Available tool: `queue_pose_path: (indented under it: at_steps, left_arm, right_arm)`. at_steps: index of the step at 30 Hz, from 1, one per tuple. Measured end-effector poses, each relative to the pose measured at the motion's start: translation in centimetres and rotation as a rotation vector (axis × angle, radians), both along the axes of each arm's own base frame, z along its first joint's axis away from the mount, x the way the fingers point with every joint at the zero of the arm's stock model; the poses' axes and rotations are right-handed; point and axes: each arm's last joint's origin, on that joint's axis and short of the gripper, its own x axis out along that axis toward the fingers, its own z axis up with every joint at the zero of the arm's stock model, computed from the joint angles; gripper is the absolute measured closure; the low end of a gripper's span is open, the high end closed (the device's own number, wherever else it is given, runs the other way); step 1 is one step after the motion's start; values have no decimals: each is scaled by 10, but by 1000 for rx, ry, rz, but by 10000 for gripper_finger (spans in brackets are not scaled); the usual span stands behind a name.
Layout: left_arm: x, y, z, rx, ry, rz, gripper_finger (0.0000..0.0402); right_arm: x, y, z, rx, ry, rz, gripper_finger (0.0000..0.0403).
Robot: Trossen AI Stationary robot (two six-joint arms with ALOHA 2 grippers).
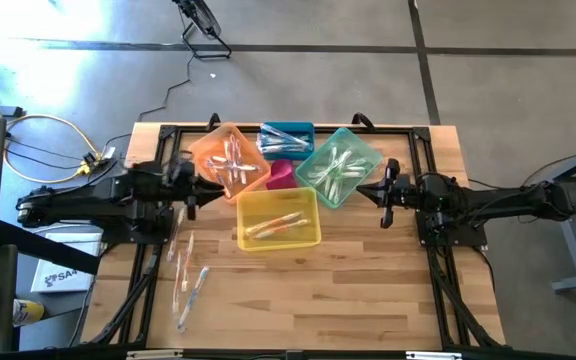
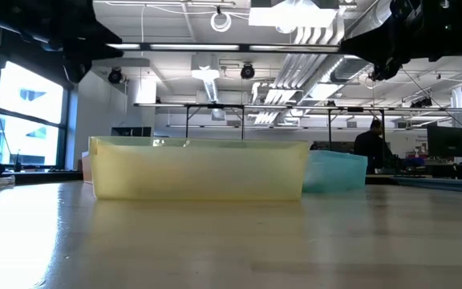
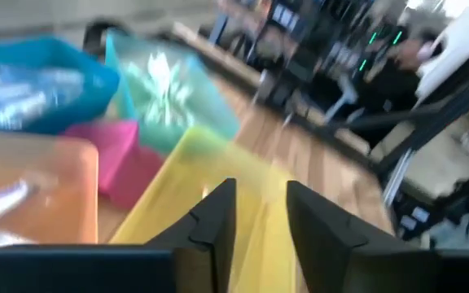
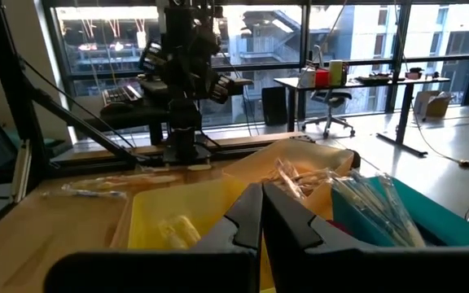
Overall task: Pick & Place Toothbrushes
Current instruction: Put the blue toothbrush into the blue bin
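Wrapped toothbrushes lie in the orange bin (image 1: 231,163), the blue bin (image 1: 286,138), the teal bin (image 1: 336,167) and the yellow bin (image 1: 276,222). A few loose toothbrushes (image 1: 185,272) lie flat on the wood near the table's left edge; they also show as toothbrushes (image 4: 94,192) in the right wrist view. My left gripper (image 1: 184,188) (image 3: 260,220) hovers open and empty by the orange bin's left side, looking over the yellow bin (image 3: 218,187). My right gripper (image 1: 386,196) (image 4: 261,216) hangs shut and empty, right of the teal bin.
A small pink bin (image 1: 281,176) sits among the other bins, which are clustered at the table's far middle. In the low view the yellow bin (image 2: 199,168) stands in front of the teal bin (image 2: 337,172). Bare wood stretches along the table's near side (image 1: 328,300). A person (image 2: 371,144) shows far behind.
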Motion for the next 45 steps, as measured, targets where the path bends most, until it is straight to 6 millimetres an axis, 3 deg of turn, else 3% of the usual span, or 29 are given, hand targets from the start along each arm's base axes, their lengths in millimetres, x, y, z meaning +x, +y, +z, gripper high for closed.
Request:
queue_pose_path:
  at_steps: [4, 11, 16, 28, 34, 45]
  left_arm:
    - [15, 1, 1, -25, 110, -36, 330]
    - [30, -5, 25, -40, 327, -61, 393]
    - [40, -26, 36, -57, 395, -61, 396]
    - [39, -89, 10, -352, 609, -65, 400]
    - [37, -110, -8, -470, 745, 26, 400]
    - [35, -147, -33, -690, 1043, 38, 401]
  right_arm:
    - [0, 0, 0, 11, -2, 1, 399]
    - [1, 0, -2, 13, 13, 5, 399]
    - [1, 0, -3, 12, 22, -6, 399]
    - [1, 0, -3, 10, 24, -6, 399]
    - [1, 0, -3, 10, 23, -6, 399]
    - [1, 0, -3, 12, 23, -6, 399]
